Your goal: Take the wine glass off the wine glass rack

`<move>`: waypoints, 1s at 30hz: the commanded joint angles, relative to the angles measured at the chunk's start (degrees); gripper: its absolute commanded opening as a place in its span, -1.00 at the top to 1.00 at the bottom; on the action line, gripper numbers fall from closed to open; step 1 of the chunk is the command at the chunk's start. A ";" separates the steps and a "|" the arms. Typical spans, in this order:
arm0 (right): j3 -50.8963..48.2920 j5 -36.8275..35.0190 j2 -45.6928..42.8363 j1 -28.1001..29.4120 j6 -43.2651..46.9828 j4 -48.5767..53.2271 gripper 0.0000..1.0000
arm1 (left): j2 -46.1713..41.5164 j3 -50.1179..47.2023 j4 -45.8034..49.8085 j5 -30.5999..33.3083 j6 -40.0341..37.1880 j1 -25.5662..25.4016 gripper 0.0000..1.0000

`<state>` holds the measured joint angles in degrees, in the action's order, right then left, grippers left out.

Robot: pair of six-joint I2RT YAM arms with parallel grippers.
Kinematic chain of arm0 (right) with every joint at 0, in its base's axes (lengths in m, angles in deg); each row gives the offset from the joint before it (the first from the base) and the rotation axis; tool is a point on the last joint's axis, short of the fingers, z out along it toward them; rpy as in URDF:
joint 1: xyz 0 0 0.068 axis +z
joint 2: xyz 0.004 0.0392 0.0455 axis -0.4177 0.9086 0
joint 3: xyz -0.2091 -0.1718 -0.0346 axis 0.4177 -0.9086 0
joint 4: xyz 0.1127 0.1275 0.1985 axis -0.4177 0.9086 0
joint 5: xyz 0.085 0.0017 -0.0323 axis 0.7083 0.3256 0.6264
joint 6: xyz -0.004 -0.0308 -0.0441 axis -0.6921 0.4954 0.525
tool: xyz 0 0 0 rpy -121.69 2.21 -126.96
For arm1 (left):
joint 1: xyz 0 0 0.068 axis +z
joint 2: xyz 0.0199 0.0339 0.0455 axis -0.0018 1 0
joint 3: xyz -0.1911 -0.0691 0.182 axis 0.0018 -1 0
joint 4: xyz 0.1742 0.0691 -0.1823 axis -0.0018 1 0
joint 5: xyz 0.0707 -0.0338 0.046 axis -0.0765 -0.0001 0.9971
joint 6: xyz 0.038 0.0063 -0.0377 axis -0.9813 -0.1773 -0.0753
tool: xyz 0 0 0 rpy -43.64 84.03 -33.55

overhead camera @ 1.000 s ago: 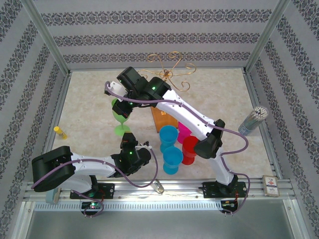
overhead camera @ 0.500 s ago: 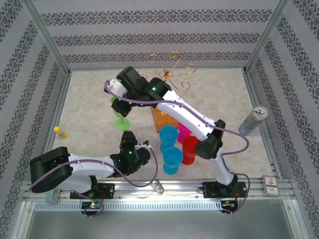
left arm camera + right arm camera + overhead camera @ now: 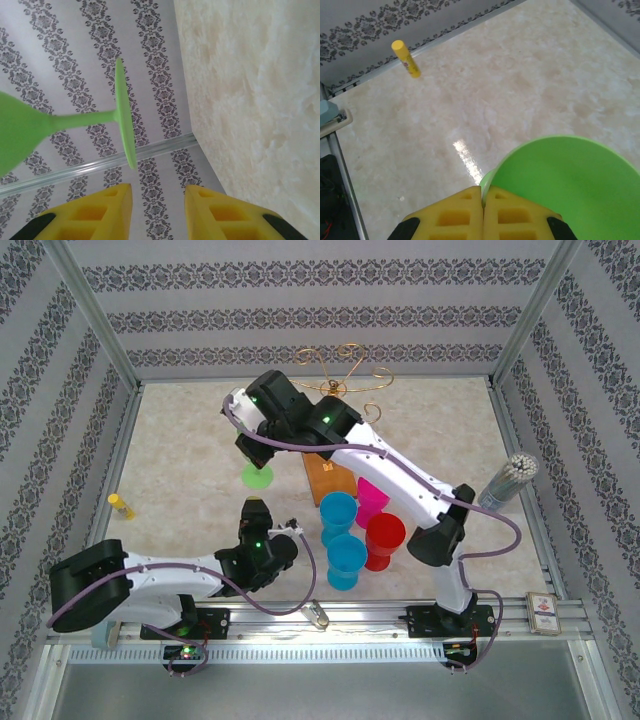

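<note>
Right pincer [image 3: 482, 192] was clamped on the rim of the green plastic wine glass [image 3: 570, 185], clear of the thin gold wire rack [image 3: 341, 372], left of it; my left pincer [image 3: 158, 191] gaped, pads apart.

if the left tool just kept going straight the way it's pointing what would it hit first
Likely the green wine glass: its round foot hangs just ahead of the open left tool, a bit off its centre line. Depth is unclear; missing that, the patterned wall behind.
</note>
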<state>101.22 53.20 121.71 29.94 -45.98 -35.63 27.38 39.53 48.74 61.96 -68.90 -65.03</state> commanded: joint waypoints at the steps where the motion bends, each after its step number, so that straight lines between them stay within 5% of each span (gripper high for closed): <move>1: -3.20 -4.45 -3.60 0.26 -2.27 -2.61 1.00 | -1.85 -1.02 1.48 -0.17 1.54 -0.90 0.31; 30: -31.21 -7.31 -22.91 -1.11 -11.35 -14.92 1.00 | -13.01 2.32 2.28 -1.79 8.57 3.98 0.19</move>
<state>71.34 47.00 101.07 29.07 -55.66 -48.17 16.06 39.49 49.03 60.61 -64.04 -62.60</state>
